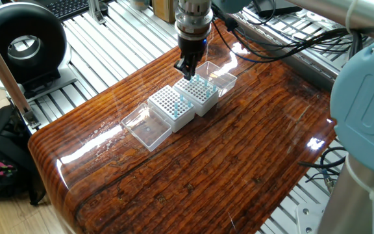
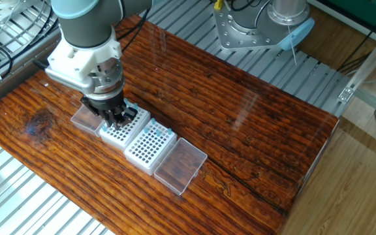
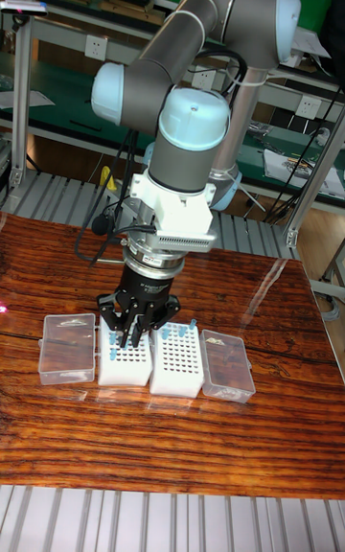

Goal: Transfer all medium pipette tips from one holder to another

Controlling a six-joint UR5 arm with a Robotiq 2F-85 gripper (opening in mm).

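Note:
Two white grid holders stand side by side on the wooden table. My gripper [image 1: 186, 67] hangs low over the far holder [image 1: 200, 95], which has light-blue medium pipette tips [image 1: 203, 83] along its edges. The near holder [image 1: 169, 103] carries a short row of tips [image 1: 180, 106] on one side. In the other fixed view the gripper [image 2: 115, 118] covers one end of its holder [image 2: 126, 130], and the second holder [image 2: 149, 147] shows a few tips [image 2: 159, 132]. In the tall view the fingertips [image 3: 129, 333] point straight down, drawn together. Whether a tip sits between them is hidden.
A clear plastic lid lies flat at each outer end of the holder pair [image 1: 148, 130] [image 1: 217, 75]. The glossy wooden table [image 1: 226, 162] sits on aluminium rails. A black ring-shaped device [image 1: 21, 45] stands at the far left, and cables [image 1: 284, 32] run behind the table.

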